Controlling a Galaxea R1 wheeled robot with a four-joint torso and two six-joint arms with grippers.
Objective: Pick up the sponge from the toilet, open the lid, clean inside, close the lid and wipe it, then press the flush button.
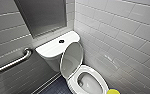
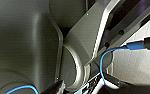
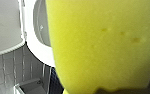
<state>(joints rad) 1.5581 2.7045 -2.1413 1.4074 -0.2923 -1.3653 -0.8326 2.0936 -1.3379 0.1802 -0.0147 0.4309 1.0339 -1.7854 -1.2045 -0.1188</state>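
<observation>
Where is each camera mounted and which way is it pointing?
Head: high on the robot, looking forward and down at the toilet, raised lid, flush button and grab bar.
Left wrist: on the left arm, facing the robot's own dark casing and blue cable, tiles beyond.
Right wrist: on the right arm, close against the sponge, seat behind.
Shared: head and right wrist both catch sponge and toilet.

bathroom | toilet (image 1: 87, 80) | tiled wall (image 1: 121, 30) | grab bar (image 1: 12, 62)
</observation>
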